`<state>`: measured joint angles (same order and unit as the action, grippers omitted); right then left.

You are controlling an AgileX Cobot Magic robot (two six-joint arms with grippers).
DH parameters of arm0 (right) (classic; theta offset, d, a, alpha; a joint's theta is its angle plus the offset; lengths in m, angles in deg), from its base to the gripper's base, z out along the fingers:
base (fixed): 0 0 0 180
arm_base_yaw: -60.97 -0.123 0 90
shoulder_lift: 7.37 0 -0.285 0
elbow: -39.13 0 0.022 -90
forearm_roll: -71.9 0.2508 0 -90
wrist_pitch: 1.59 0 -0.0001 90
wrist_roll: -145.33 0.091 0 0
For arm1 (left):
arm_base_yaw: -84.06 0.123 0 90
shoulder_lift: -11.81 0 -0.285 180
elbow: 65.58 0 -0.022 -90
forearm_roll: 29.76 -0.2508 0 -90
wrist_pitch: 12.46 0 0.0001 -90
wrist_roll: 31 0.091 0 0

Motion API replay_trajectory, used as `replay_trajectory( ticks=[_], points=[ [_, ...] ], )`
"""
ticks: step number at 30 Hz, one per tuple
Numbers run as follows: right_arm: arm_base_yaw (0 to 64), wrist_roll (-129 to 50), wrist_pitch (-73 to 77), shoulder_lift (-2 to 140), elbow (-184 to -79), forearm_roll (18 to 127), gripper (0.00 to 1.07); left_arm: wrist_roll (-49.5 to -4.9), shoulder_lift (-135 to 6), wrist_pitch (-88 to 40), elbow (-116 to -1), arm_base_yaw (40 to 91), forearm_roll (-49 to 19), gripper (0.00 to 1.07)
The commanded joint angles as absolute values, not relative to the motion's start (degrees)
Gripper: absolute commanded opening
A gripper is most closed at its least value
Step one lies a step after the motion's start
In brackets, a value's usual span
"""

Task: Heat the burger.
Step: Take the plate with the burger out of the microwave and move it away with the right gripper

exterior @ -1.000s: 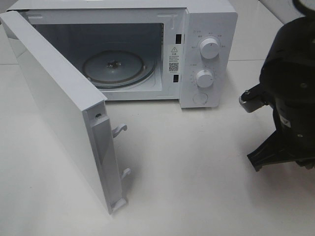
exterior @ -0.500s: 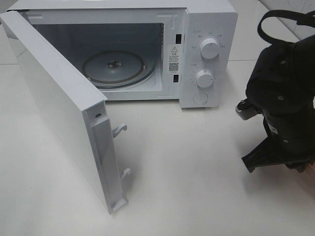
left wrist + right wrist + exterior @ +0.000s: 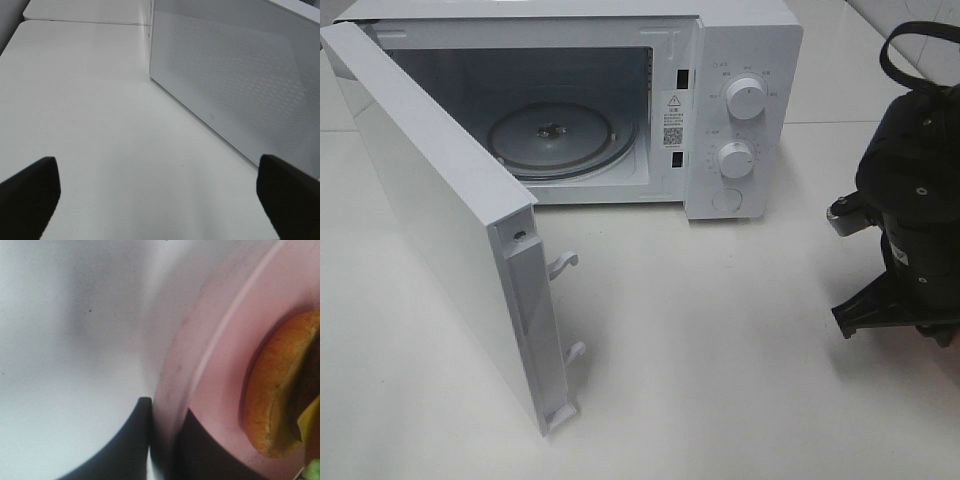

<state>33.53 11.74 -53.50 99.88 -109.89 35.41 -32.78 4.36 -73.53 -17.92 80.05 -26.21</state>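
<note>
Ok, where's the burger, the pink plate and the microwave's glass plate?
Golden-brown round burger [image 3: 272, 405]: right wrist view, bun top.
Shallow round pink plate [image 3: 225, 355]: right wrist view, inner surface beside the burger.
Round glass microwave plate [image 3: 585, 152]: exterior high view, left part.

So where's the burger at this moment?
Only the right wrist view shows it: the burger sits on the pink dish, whose rim the right gripper pinches. It isn't in the microwave yet.

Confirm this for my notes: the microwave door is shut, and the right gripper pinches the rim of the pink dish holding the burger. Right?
Not quite: the microwave door stands wide open in the exterior high view. The right gripper does pinch the pink dish holding the burger.
</note>
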Motion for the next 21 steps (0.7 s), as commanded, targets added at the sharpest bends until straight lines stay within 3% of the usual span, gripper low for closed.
replay_trajectory(
  ticks=[1,21],
  points=[
    [33.9,11.1,-54.5,99.9,-108.9,31.9,0.03,-33.0,5.2,-73.6,-17.9,80.4,-26.3,1.00],
    [33.9,13.1,-49.8,105.6,-106.9,31.3,0.09,-33.0,5.2,-73.6,-17.9,80.4,-26.3,1.00]
  ],
)
